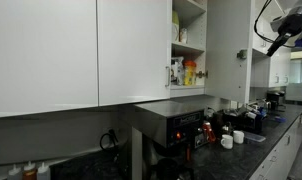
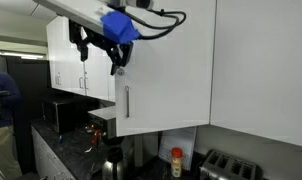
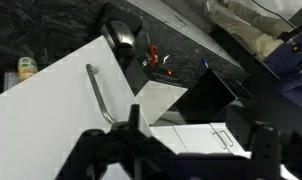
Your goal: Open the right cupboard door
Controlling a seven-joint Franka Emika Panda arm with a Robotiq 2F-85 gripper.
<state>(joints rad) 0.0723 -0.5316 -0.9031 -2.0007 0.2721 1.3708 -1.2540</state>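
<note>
Where white cupboards line the wall in an exterior view, one cupboard (image 1: 188,40) stands open, shelves showing. A yellow bottle (image 1: 191,72) sits on the lower shelf. The shaded panel just beside the opening appears to be the door (image 1: 228,60), swung out. The arm (image 1: 288,28) hangs high, close to it. The claw is too dark there to read. Below, the dark tabletop (image 1: 276,128) carries a black box (image 1: 176,125) and white cups (image 1: 227,141).

The other exterior view:
- The claw (image 2: 101,52) hangs under a blue wrist part (image 2: 119,25), fingers apart and holding nothing.
- It hangs near the left edge of the white door, above the bar handle (image 2: 126,103). Cannot tell whether it touches.
- A microwave (image 2: 61,113) and a toaster (image 2: 231,168) stand on the tabletop.
- A person (image 2: 1,95) is at the frame edge.

Wrist view:
- The claw spreads wide across the bottom of the frame, nothing between its fingers (image 3: 91,150).
- The white door fills the left half.
- Its handle runs just ahead of the claw and is not gripped.
</note>
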